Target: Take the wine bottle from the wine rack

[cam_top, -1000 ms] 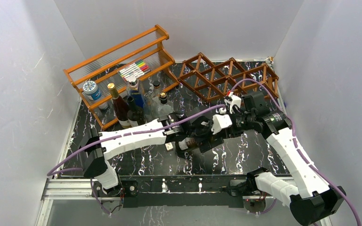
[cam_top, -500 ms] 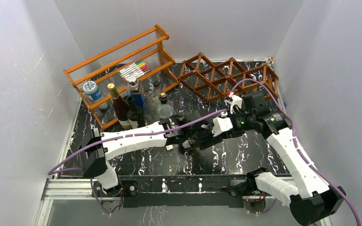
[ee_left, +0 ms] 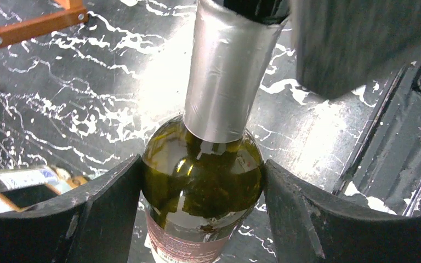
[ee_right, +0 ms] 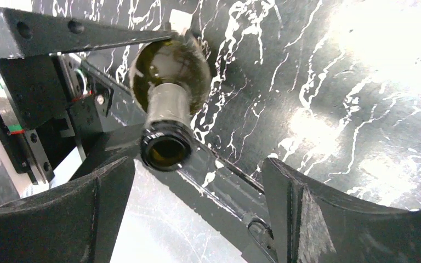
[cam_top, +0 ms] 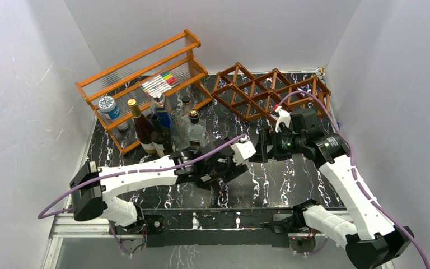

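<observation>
Wine bottle (ee_left: 202, 189) (green glass, foil neck) | left claw (ee_left: 202, 164) grips rounded shoulder | right claw (ee_right: 197, 163) spread wide

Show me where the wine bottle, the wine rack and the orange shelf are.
wine bottle (ee_left: 203, 186): left wrist view, green glass shoulder.
wine rack (cam_top: 256, 84): top external view, a lattice crossing.
orange shelf (cam_top: 192, 38): top external view, right end of top tier.

Left end effector (ee_left: 203, 189) clenched, right end effector (ee_right: 197, 167) agape.
</observation>
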You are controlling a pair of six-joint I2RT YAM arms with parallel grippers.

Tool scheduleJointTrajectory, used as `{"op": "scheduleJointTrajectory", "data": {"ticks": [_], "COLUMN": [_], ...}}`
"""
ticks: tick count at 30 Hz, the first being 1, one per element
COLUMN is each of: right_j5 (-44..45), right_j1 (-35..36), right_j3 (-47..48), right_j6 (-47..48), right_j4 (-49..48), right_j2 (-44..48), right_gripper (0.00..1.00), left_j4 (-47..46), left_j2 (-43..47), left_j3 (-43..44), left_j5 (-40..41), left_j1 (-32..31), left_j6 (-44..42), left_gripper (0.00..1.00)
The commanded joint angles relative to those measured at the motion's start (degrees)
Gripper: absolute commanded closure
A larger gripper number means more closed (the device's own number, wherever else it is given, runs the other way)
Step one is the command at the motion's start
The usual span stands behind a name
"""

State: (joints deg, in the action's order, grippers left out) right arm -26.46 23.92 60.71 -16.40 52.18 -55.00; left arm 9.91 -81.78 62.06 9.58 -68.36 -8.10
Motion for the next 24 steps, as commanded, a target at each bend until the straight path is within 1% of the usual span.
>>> {"op": "scheduleJointTrajectory", "data": {"ticks": [1, 4, 7, 13, 17, 19, 22, 24], "right_j5": [8.28, 12.91, 13.22, 13.63, 13.22, 12.74, 12.36, 12.15], "right_j1": [0.10, 0.15, 0.10, 0.15, 0.13, 0.15, 0.11, 0.14], "right_j3": [4.66, 5.76, 5.34, 4.49, 3.37, 2.68, 1.92, 1.96], "right_j6": [-4.82, -8.06, -10.09, -11.61, -12.43, -13.04, -13.55, -13.65], "right_j4": [-3.83, -5.09, -7.87, -9.15, -10.08, -11.05, -12.32, -12.32], "right_j2": [3.15, 5.27, 7.08, 7.53, 7.11, 7.15, 6.95, 6.56], "right_gripper": [0.02, 0.02, 0.02, 0.02, 0.02, 0.02, 0.02, 0.02], "left_j4": [-3.84, -7.96, -10.50, -9.51, -8.89, -9.90, -10.55, -8.42], "left_j2": [7.92, 12.49, 16.50, 22.29, 27.39, 30.08, 33.42, 34.31], "left_j3": [-3.83, -7.47, -9.55, -10.39, -12.22, -13.89, -14.73, -13.46], "left_j5": [4.81, 6.02, 6.76, 10.54, 15.43, 18.36, 22.25, 24.65], "left_j1": [0.26, 0.24, 0.26, 0.33, 0.33, 0.33, 0.42, 0.50], "left_j6": [3.65, 4.89, 5.36, 7.40, 10.38, 11.46, 12.66, 13.35], "left_gripper": [0.77, 0.78, 0.80, 0.85, 0.94, 1.00, 1.00, 1.00]}}
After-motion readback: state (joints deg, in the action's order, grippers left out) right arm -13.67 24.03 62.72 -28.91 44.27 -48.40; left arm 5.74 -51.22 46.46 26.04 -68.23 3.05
